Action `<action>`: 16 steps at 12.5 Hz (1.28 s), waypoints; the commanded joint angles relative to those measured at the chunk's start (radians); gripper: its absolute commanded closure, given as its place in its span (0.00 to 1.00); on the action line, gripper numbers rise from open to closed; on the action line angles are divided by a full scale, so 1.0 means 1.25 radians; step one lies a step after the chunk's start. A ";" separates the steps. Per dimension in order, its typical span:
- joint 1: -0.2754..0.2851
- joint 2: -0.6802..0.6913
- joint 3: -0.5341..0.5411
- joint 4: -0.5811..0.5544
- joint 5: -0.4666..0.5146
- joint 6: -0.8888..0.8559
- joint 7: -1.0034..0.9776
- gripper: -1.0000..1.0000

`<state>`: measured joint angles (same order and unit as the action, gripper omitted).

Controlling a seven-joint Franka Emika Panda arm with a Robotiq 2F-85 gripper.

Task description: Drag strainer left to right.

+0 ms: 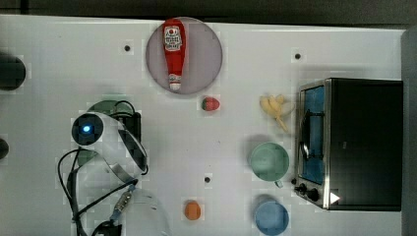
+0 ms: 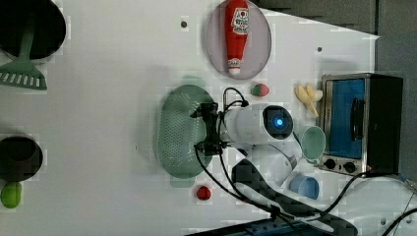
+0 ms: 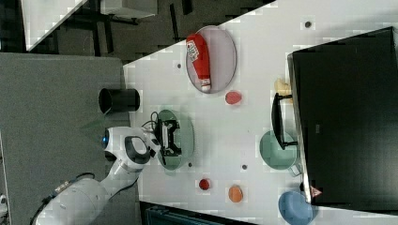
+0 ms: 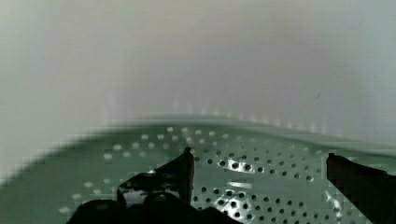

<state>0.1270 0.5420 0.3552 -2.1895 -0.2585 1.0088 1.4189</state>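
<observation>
A ketchup bottle (image 1: 173,53) lies on a round plate (image 1: 206,54).

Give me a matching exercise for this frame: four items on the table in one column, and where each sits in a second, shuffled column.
Things:
1. ketchup bottle
2. strainer
3. mint-green cup
4. blue cup

Places:
A. under the open gripper
B. lying on the grey plate
C. by the toaster oven's knobs
D. in front of the toaster oven's glass door

Pairs: 1-B, 2-A, 3-D, 4-C
</observation>
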 commanded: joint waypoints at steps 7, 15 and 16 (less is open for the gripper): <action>-0.137 -0.072 -0.024 -0.052 0.025 0.024 -0.165 0.00; -0.203 -0.099 -0.075 -0.082 0.024 0.024 -0.302 0.00; -0.209 -0.104 -0.082 -0.088 0.024 0.025 -0.324 0.00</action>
<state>-0.1305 0.4478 0.2686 -2.2871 -0.2113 1.0459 1.1035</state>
